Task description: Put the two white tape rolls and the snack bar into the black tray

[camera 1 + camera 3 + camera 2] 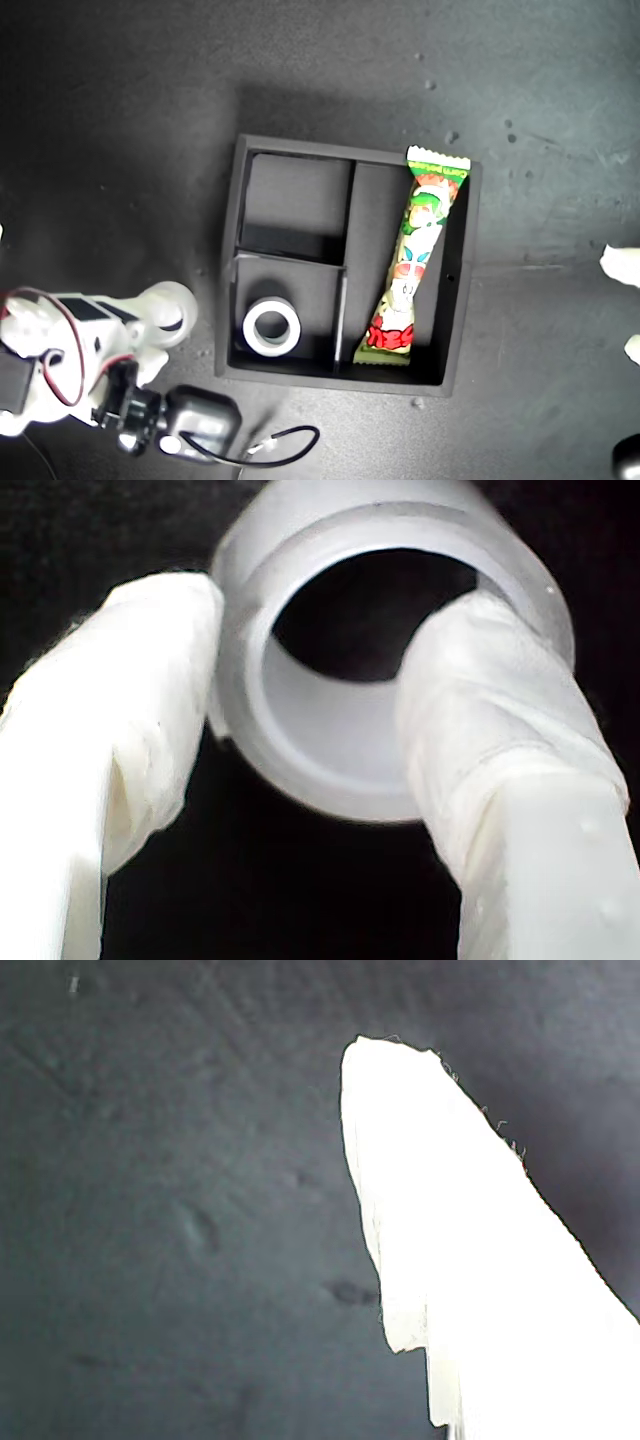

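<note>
Exterior view: matte dark, scuffed tabletop [120, 120]. My second gripper [310, 720], jaws part-open, pinches white ring-shaped tape roll [330, 750] wall; my first gripper: can't tell.

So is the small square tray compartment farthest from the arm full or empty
Empty. In the square matte black tray, that compartment shows only bare floor; the neighbouring small compartment holds a white ring-shaped tape roll.

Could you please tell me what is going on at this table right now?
My second claw grips a white ring-shaped tape roll, one finger through its hole, just outside the square matte black tray on the exterior view's left. Another white tape roll already lies in a small compartment, and the long glossy green, white and red snack bar lies in the long one. My first claw sits over bare dark table.
</note>
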`<state>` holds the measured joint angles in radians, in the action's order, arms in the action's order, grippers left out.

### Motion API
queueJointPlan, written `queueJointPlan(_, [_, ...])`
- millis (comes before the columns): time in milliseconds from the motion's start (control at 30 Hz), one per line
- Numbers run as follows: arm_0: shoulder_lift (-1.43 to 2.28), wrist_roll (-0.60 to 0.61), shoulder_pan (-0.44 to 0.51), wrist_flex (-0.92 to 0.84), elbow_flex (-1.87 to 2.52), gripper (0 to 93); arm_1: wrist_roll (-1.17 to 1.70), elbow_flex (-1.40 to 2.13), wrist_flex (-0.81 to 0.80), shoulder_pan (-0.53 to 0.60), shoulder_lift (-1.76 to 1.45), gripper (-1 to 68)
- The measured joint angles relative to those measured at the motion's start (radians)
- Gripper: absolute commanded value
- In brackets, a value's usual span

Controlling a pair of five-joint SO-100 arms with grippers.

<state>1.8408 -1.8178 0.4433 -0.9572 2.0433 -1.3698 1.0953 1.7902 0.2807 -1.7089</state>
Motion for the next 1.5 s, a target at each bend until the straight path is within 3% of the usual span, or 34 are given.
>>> queueJointPlan(400, [-0.121,-0.067,0.029,0.058,-0.008,15.5,-0.017,0.048,0.000,0.021,0.000,26.3])
queueJointPlan(567, [-0.178,-0.098,0.023,0.103,0.005,0.1,-0.018,0.064,0.000,0.040,0.000,21.7])
queueJointPlan(700, [-0.124,-0.112,-0.017,0.147,0.107,0.0,-0.025,0.067,0.000,0.037,0.000,17.8])
queueJointPlan(833, [0.029,-0.091,-0.057,0.071,0.164,0.0,-0.025,0.067,0.000,0.035,-0.021,14.4])
queueJointPlan(1033, [0.230,0.156,-0.236,-0.166,0.051,0.0,-0.035,0.089,0.000,0.028,-0.129,14.0])
queueJointPlan(1200, [0.225,0.480,-0.367,-0.207,-0.146,0.0,-0.044,0.097,0.000,0.029,-0.160,14.0])
queueJointPlan(1367, [0.118,0.652,-0.430,-0.218,-0.293,0.0,-0.052,0.097,-0.003,0.052,-0.160,14.1])
queueJointPlan(1400, [0.087,0.673,-0.433,-0.218,-0.316,0.0,-0.052,0.097,-0.020,0.058,-0.160,15.6])
queueJointPlan(1500, [-0.009,0.706,-0.434,-0.199,-0.367,0.0,-0.052,0.097,-0.107,0.080,-0.160,30.3])
